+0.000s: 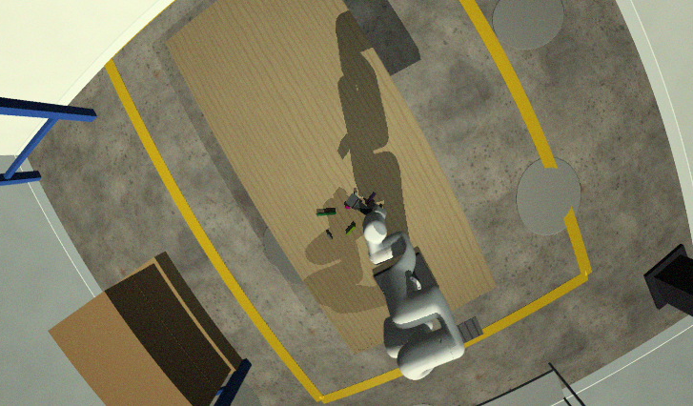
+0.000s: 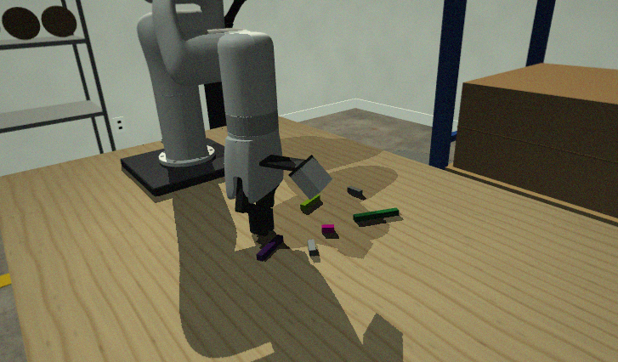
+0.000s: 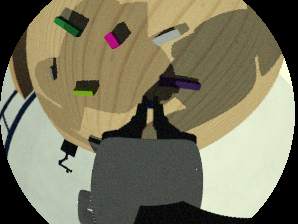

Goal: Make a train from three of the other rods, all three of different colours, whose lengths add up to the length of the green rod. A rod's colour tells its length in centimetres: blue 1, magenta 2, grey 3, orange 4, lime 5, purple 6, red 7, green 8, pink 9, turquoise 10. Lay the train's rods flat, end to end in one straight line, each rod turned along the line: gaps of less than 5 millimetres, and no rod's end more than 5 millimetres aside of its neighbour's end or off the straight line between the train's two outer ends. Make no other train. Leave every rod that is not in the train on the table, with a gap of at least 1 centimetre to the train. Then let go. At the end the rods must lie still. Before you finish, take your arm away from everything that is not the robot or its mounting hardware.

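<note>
My gripper (image 2: 261,233) is down at the table, and its fingers are shut on a small blue rod (image 3: 152,103) that is mostly hidden between them. The purple rod (image 2: 269,247) lies flat just past the fingertips, its near end close to them; it also shows in the wrist view (image 3: 181,83). The magenta rod (image 2: 328,228) and a light grey rod (image 2: 311,245) lie to the right. The lime rod (image 2: 309,202) lies behind them, under my wrist camera. The green rod (image 2: 376,213) lies farthest right. All these rods lie apart from each other.
A small dark grey rod (image 2: 354,191) lies behind the green rod. My arm's black base plate (image 2: 171,172) stands at the back of the table. A large brown crate (image 2: 545,130) stands off the table to the right.
</note>
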You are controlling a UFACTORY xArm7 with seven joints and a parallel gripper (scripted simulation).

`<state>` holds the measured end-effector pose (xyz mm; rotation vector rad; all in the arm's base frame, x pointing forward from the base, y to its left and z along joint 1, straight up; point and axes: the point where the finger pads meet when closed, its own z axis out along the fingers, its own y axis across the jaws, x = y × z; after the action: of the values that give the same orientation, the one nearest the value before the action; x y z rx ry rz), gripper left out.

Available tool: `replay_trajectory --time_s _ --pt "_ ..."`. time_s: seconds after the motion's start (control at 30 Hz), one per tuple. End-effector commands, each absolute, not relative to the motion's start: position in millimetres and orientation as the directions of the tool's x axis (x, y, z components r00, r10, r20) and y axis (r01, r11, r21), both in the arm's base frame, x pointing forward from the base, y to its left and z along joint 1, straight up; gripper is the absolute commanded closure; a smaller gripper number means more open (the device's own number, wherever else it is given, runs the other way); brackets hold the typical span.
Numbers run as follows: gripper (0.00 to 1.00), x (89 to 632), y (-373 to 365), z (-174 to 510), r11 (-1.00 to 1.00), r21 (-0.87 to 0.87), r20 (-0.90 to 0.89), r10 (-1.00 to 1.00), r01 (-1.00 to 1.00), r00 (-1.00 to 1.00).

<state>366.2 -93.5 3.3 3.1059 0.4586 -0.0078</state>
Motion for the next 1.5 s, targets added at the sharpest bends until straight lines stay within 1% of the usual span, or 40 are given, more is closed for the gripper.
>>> replay_trajectory --time_s 0.0,0.6,0.73,0.93,1.0,1.17,1.47 --pt "0.96 367.6 -93.9 4.3 -0.957 0.003 -0.002 0.289 0.289 0.957" --pt "0.96 367.6 -93.8 7.9 -0.957 0.003 -0.002 0.289 0.289 0.957" --pt "0.96 367.7 -93.8 25.5 -0.957 0.003 -0.002 0.289 0.289 0.957" --pt "0.96 367.7 -93.6 69.9 -0.957 0.003 -0.002 0.289 0.289 0.957" --pt "0.96 367.7 -93.6 69.9 -0.957 0.003 -0.002 0.289 0.289 0.957" --pt "0.96 367.7 -93.5 97.9 -0.957 0.003 -0.002 0.289 0.289 0.957" --pt "0.96 367.7 -93.5 104.3 -0.957 0.003 -0.002 0.289 0.289 0.957"
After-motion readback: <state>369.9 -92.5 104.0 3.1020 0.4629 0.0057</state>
